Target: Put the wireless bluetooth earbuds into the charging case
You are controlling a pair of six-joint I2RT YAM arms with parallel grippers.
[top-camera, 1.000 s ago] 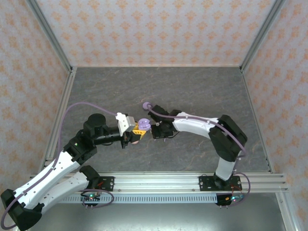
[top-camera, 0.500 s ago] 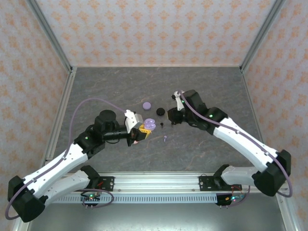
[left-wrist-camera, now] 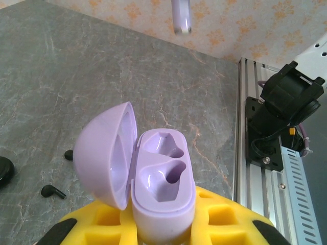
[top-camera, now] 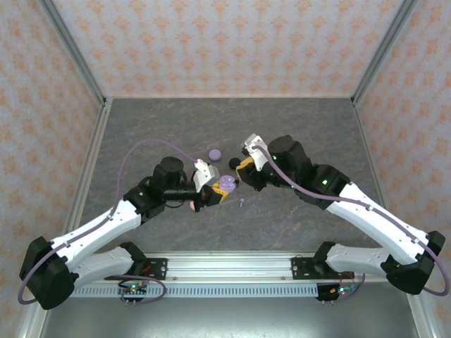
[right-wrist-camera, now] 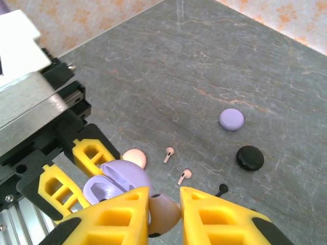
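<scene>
Earbuds (right-wrist-camera: 184, 176) lie loose on the counter (right-wrist-camera: 204, 61), while the open lilac case (left-wrist-camera: 163, 178) sits clamped in my left gripper (left-wrist-camera: 161, 227), both wells empty as far as I can see. I've lifted the right gripper (right-wrist-camera: 164, 199) well up from the counter, near the open case, its fingers closed on what looks like a small bud (right-wrist-camera: 164, 213). I judge the first insertion is next, and it needs the stem lined up with a well.
</scene>
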